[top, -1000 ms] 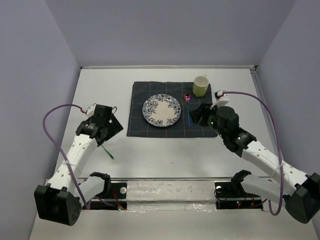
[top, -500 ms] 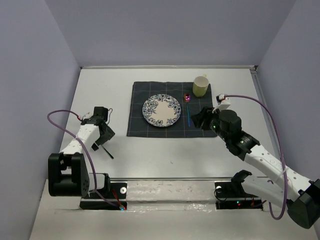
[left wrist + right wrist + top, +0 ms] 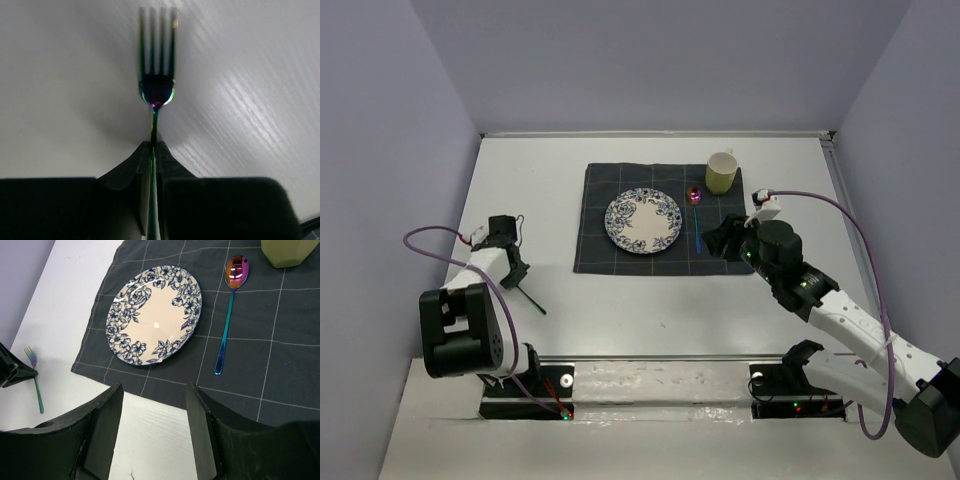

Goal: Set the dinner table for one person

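Note:
An iridescent fork (image 3: 157, 85) lies on the white dinner table (image 3: 650, 310), left of the mat, also seen as a thin fork (image 3: 532, 301) from above. My left gripper (image 3: 153, 147) is shut on its handle, tines pointing away from the fingers; from above this gripper (image 3: 510, 268) is low at the table. My right gripper (image 3: 155, 387) hangs open and empty over the mat's near edge, at the right gripper (image 3: 725, 240) from above. The floral plate (image 3: 642, 221) sits mid-mat, with a rainbow spoon (image 3: 697, 225) to its right.
A dark navy checked mat (image 3: 610, 250) lies at the table's centre back. A pale yellow-green cup (image 3: 721, 172) stands at its far right corner. Grey walls close in both sides and the back. A purple cable (image 3: 430, 240) loops beside the left arm.
My left arm has folded back to the left and come down on the fork, and its jaws have closed on the handle. The right arm shifted slightly and has since held still.

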Robot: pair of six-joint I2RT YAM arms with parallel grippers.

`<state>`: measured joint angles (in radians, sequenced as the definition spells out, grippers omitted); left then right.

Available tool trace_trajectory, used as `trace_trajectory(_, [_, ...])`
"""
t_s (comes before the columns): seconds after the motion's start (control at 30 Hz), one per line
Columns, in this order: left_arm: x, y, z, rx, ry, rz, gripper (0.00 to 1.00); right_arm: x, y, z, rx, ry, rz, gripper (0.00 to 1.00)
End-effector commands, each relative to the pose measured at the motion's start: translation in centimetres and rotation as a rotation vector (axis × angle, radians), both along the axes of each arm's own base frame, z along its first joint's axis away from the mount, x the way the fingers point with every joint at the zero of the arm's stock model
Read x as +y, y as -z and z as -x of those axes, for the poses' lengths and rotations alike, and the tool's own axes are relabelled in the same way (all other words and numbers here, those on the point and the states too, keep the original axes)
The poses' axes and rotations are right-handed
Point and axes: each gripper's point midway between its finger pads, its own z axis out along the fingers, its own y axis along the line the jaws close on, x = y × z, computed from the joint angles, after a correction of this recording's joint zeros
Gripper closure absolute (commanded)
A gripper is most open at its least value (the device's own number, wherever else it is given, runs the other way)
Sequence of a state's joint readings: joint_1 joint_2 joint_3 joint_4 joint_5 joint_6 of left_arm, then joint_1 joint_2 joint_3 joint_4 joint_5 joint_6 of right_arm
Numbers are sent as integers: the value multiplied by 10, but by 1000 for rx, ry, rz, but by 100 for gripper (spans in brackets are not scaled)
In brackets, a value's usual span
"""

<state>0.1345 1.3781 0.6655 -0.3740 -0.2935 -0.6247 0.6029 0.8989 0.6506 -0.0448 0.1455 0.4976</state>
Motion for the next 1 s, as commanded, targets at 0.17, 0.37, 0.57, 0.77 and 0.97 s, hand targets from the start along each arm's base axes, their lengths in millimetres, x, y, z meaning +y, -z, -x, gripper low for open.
trace_trajectory(0.17, [10, 15, -7, -22, 23, 35, 100, -4, -10, -1, -44, 20, -22, 42])
trace_trajectory(0.37, [19, -44, -32, -167, 107, -46, 100, -10, -12, -2, -59, 47, -15, 42])
trace_trajectory(0.57, [-69, -125, -84, -452, 401, -121, 100, -15, -8, -9, -55, 83, 17, 42])
trace_trajectory(0.77, [-132, -170, -136, -483, 603, -181, 100, -19, -8, -10, -41, 106, 30, 42])
trace_trajectory(0.97, [-159, -169, -177, -439, 702, -238, 100, -27, 2, -2, -10, 138, 14, 42])
